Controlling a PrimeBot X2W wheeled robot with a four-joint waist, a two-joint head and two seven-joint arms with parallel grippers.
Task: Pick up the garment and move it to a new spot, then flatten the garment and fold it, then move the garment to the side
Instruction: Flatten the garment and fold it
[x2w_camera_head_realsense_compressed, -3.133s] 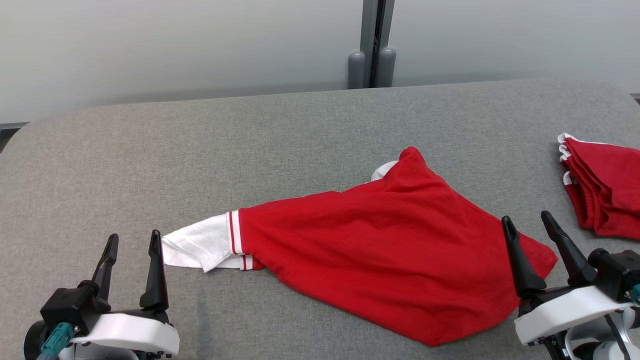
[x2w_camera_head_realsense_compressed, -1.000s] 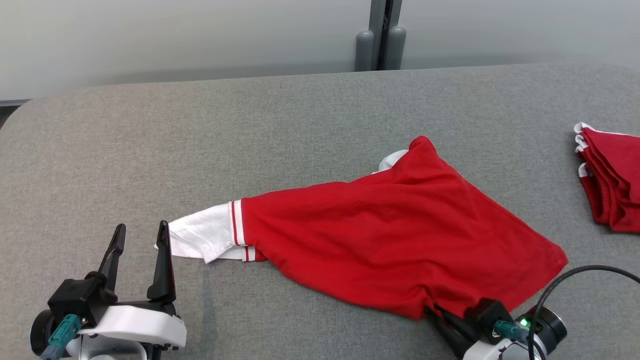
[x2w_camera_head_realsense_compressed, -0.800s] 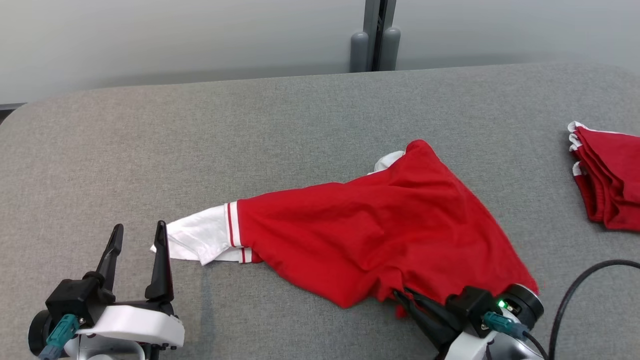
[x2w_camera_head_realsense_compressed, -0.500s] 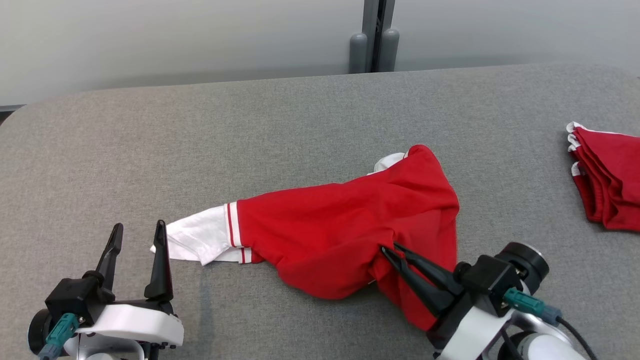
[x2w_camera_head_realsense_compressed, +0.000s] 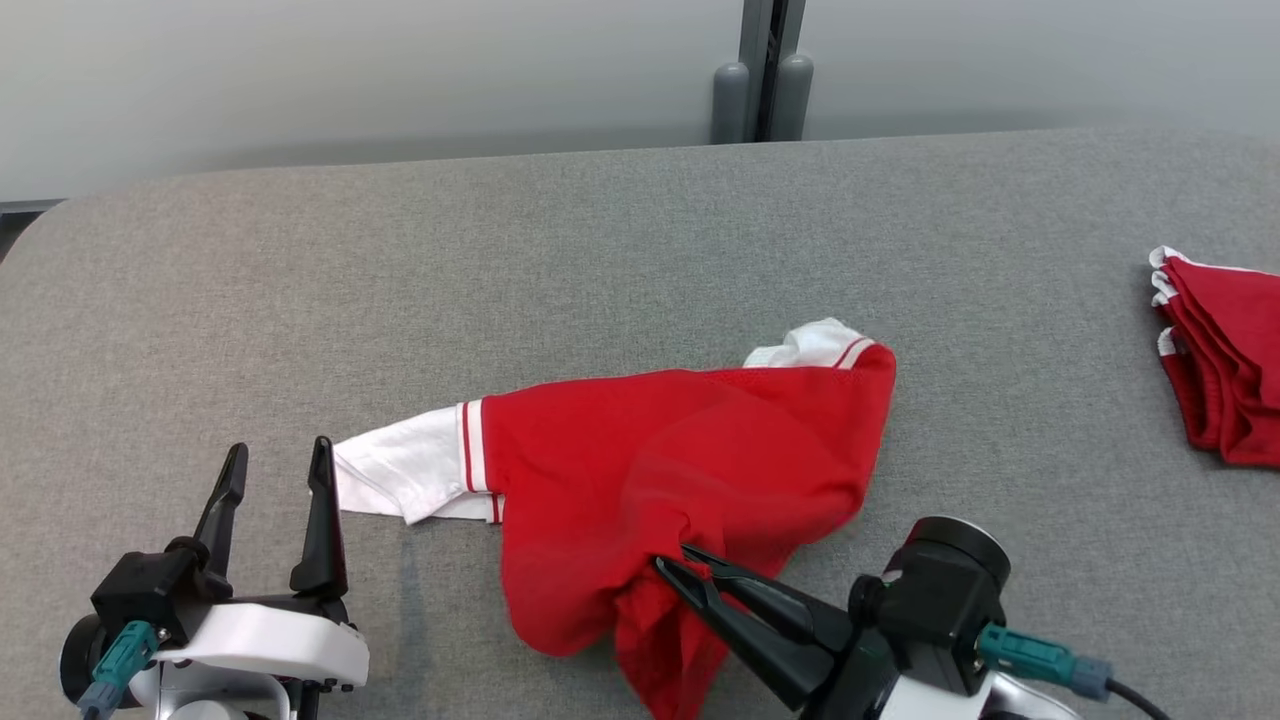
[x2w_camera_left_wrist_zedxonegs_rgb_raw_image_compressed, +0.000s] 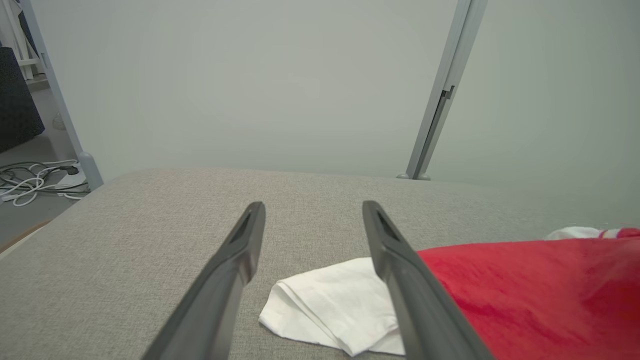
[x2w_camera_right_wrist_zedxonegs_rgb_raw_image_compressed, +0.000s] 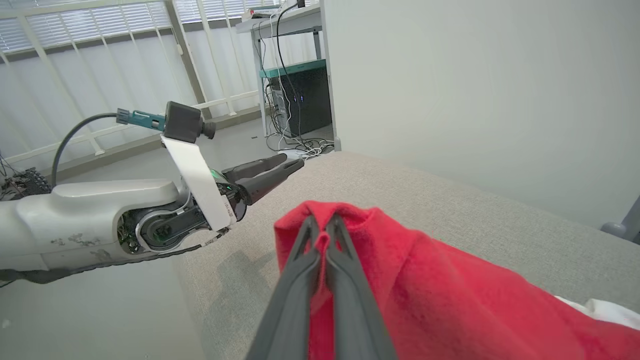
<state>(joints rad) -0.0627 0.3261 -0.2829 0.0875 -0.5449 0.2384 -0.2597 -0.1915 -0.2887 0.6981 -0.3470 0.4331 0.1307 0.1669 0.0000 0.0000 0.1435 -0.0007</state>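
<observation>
The garment (x2w_camera_head_realsense_compressed: 660, 470) is a red shirt with white, red-striped sleeves, bunched on the grey padded table (x2w_camera_head_realsense_compressed: 500, 260). My right gripper (x2w_camera_head_realsense_compressed: 672, 573) is shut on a pinch of its red hem near the front edge, the cloth lifted and draped over the fingers; the right wrist view shows the garment (x2w_camera_right_wrist_zedxonegs_rgb_raw_image_compressed: 450, 300) pinched at the gripper (x2w_camera_right_wrist_zedxonegs_rgb_raw_image_compressed: 321, 222). My left gripper (x2w_camera_head_realsense_compressed: 275, 468) stands open at the lower left, just left of the white sleeve (x2w_camera_head_realsense_compressed: 405, 478). In the left wrist view the open gripper (x2w_camera_left_wrist_zedxonegs_rgb_raw_image_compressed: 312, 210) frames that sleeve (x2w_camera_left_wrist_zedxonegs_rgb_raw_image_compressed: 330, 302).
A stack of folded red garments (x2w_camera_head_realsense_compressed: 1225, 360) lies at the table's right edge. A grey post (x2w_camera_head_realsense_compressed: 762, 75) stands behind the table against a pale wall. Bare grey table stretches across the back and left.
My right gripper has dragged the pinched red hem leftward and lifted it, folding the garment's right part over itself. The far white sleeve now shows. The left gripper has stayed put.
</observation>
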